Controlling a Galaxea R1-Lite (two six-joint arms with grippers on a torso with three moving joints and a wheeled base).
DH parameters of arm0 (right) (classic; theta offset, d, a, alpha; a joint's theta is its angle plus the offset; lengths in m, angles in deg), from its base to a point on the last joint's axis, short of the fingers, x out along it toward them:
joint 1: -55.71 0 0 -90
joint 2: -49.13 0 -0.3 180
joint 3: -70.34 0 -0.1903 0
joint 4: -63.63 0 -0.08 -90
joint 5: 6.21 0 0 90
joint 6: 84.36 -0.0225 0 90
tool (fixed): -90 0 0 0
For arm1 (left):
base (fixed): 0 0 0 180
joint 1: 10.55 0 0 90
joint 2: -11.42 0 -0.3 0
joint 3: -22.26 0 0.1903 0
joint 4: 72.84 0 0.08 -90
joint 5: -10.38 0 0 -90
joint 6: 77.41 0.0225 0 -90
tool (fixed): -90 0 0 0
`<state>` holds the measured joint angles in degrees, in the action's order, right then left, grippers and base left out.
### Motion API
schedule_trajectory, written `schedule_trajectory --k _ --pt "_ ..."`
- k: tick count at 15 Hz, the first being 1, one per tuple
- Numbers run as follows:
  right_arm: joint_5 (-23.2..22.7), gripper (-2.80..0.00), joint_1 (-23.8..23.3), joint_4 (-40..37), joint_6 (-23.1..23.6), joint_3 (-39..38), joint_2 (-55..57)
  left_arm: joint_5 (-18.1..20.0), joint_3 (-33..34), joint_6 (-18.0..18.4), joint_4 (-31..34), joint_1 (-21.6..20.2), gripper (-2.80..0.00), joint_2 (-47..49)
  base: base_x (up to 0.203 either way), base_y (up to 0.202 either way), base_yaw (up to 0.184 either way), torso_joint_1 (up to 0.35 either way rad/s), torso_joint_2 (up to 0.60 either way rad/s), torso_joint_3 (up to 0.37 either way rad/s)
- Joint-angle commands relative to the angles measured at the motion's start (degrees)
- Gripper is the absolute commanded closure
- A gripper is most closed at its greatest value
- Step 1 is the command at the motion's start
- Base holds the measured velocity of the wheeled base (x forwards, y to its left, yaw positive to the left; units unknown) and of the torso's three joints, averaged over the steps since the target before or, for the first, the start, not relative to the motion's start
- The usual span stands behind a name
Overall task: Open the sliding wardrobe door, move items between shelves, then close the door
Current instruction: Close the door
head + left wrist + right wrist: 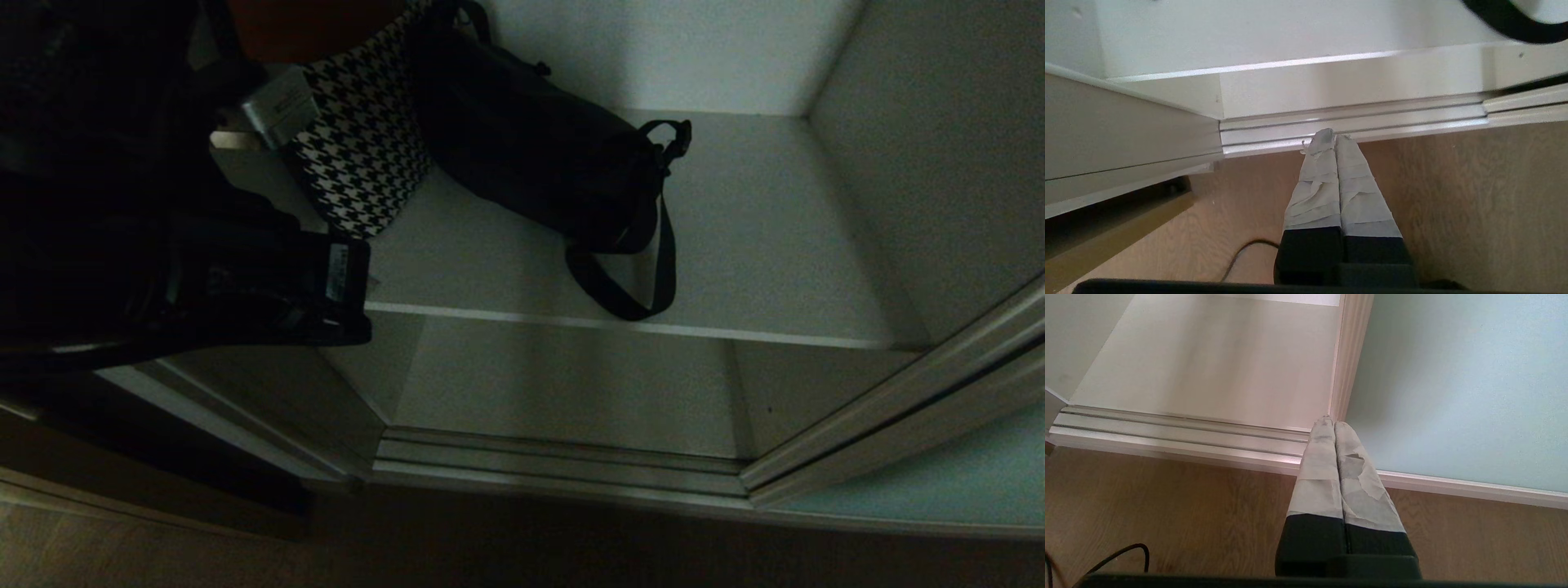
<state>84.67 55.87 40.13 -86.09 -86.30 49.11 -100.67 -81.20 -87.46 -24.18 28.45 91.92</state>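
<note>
The sliding wardrobe door [1457,384], a pale teal panel in a silver frame [890,404], stands slid to the right, leaving the wardrobe open. A black bag [539,155] lies on the upper shelf [775,245], and its strap loop [629,294] hangs over the shelf's front edge. Another shelf [571,392] below it is bare. My left gripper [1331,136] is shut and empty, high over the floor in front of the wardrobe; its arm [245,286] is at the left. My right gripper [1329,422] is shut and empty, by the door's frame edge.
A black-and-white houndstooth item [359,155] stands left of the bag on the upper shelf. The wardrobe's side wall [939,163] closes the right. A wood floor [1167,506] with a dark cable [1122,555] lies in front of the track.
</note>
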Motion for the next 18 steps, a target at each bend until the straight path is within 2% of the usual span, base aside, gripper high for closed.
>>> schedule_trajectory --k 1,4,10,16,18 --pt "0.0 0.00 0.0 0.0 0.0 0.0 -0.2 -0.1 0.2 0.0 0.6 -0.1 0.00 -2.3 0.000 0.000 0.000 0.000 0.00 0.000" --pt "0.0 0.00 0.0 0.0 0.0 -0.1 -0.2 2.9 0.5 0.8 0.6 -1.1 0.00 -4.6 0.000 0.000 0.000 0.000 0.00 0.000" --pt "0.0 0.00 0.0 0.0 0.0 -0.1 -0.2 2.9 0.3 0.2 0.1 -2.2 0.00 -5.7 -0.016 0.000 -0.001 0.001 0.00 -0.001" --pt "0.0 0.00 0.0 0.0 0.0 -0.1 -0.2 3.0 -0.2 0.9 0.6 -2.7 0.00 -6.3 -0.193 0.000 -0.001 0.002 0.00 0.004" --pt "0.0 0.00 0.0 0.0 0.0 0.0 -0.2 3.2 0.1 2.1 0.6 -3.7 0.00 -7.4 -0.187 0.000 -0.001 0.002 0.00 0.002"
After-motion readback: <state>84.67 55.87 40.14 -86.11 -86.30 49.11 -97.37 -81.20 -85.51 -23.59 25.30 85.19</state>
